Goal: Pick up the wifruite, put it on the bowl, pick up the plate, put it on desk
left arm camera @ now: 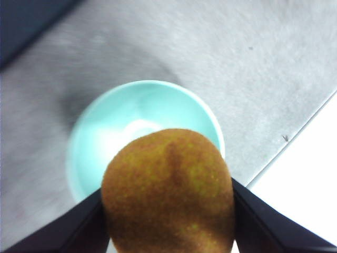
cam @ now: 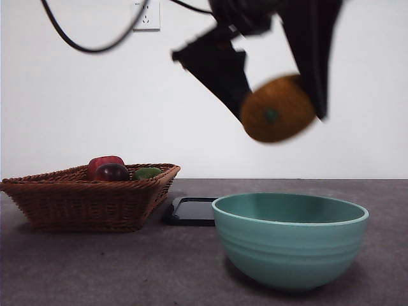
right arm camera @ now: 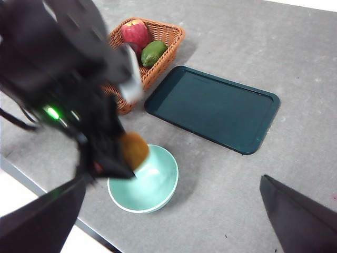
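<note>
A: While its two black jaws press against either side of the single orange-brown wifruite [cam: 278, 108], the left gripper [left arm camera: 167, 211] holds the fruit in the air above the one teal bowl [cam: 290, 239].

B: How does the wrist camera frame it?

A: The fruit fills the near view, with the bowl's pale inside right beneath it. The bowl stands on the grey desk [cam: 95, 268], close to the desk's edge.

B: And the other arm?

A: The right gripper [right arm camera: 174, 211] hangs high above the desk, its two jaws spread wide, holding nothing. From there the left arm shows dark and blurred over the bowl.

B: What else lies on the desk, counted?

A: One dark tray [right arm camera: 213, 108], flat and bare, close to the bowl. One brown wicker basket [cam: 83, 197] just beside the tray's far end. Three fruits show in the basket: one red apple [right arm camera: 135, 32], one green fruit [right arm camera: 153, 52] leaning beside it, and one dark purple-red fruit [cam: 112, 172] in front of the apple in the front view.

B: Background?

A: One white wall with a socket [cam: 146, 16] and a black cable [cam: 83, 46] looping down.
</note>
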You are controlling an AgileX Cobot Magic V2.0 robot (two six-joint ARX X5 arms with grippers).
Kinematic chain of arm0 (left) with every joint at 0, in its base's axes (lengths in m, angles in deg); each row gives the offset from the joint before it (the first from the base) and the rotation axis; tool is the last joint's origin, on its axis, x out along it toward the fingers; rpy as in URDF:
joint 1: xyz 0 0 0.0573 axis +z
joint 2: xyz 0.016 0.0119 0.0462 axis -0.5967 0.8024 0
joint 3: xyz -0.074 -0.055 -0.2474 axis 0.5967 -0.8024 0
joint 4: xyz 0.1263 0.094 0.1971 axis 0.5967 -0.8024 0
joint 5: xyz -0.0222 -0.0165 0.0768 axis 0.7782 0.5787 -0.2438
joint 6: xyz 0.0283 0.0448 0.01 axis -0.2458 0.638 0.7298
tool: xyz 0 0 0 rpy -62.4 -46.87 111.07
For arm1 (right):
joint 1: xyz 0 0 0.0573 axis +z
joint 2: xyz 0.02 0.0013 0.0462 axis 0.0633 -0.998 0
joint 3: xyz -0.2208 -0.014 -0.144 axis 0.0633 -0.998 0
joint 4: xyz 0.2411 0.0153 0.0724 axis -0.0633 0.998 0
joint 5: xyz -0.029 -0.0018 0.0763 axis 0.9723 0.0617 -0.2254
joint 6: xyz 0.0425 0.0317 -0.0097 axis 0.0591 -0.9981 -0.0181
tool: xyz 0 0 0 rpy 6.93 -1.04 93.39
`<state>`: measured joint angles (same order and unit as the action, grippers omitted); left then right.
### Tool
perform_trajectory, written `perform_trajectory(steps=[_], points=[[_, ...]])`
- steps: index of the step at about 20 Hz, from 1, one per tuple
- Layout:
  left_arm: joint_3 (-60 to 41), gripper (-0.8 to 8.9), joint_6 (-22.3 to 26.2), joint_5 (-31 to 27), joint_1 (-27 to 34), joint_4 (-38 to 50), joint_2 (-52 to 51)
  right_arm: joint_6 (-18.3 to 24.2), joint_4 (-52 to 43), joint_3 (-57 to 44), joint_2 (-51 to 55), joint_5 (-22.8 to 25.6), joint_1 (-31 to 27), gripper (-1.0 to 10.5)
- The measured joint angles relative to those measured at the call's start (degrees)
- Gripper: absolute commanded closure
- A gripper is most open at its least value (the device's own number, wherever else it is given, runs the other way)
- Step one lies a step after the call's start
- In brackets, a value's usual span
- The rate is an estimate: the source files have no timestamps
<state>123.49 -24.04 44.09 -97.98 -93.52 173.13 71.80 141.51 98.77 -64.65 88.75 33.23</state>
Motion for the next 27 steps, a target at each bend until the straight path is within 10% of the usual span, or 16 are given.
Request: perform_trajectory(steps=[27], points=[[0.0, 5.69, 0.02, -1.6, -0.7, 4.24, 13.51, 0.11, -0.02, 0.0, 0.02, 0.07, 0.0, 2.7]])
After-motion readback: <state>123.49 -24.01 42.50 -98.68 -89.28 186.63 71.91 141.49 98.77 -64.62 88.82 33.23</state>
